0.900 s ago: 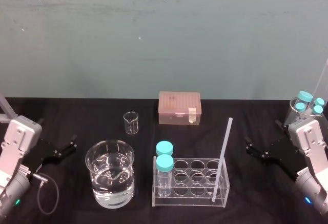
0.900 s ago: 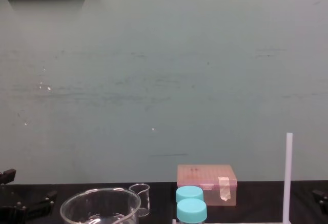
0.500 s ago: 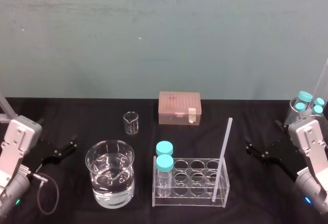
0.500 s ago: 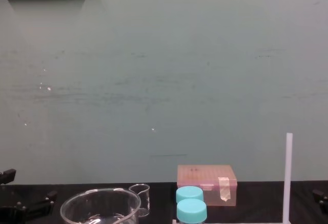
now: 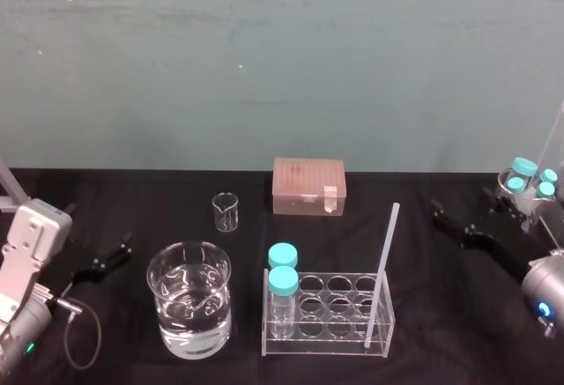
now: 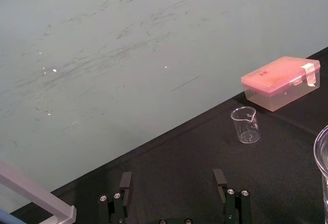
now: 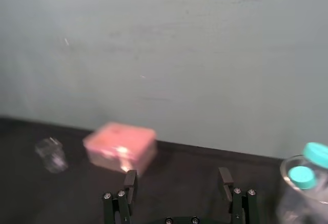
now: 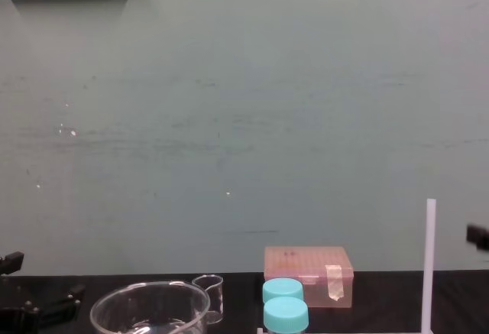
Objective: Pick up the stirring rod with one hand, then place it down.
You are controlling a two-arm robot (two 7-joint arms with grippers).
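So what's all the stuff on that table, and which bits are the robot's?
Stirring rod: one, white, standing tilted at the rack's front right end.
Tube rack: one, clear, front centre.
Blue-capped bottles: two, clear, in the rack's left end.
Large beaker: one, clear, holding water, left of the rack.
Small beaker: one, clear, behind the large beaker.
Lidded box: one, pink, back centre.
Jar: one, clear, holding blue-capped bottles, far right.
Table: one, black.
Left gripper: one, black, open, left side.
Right gripper: one, black, open, right side near the jar.
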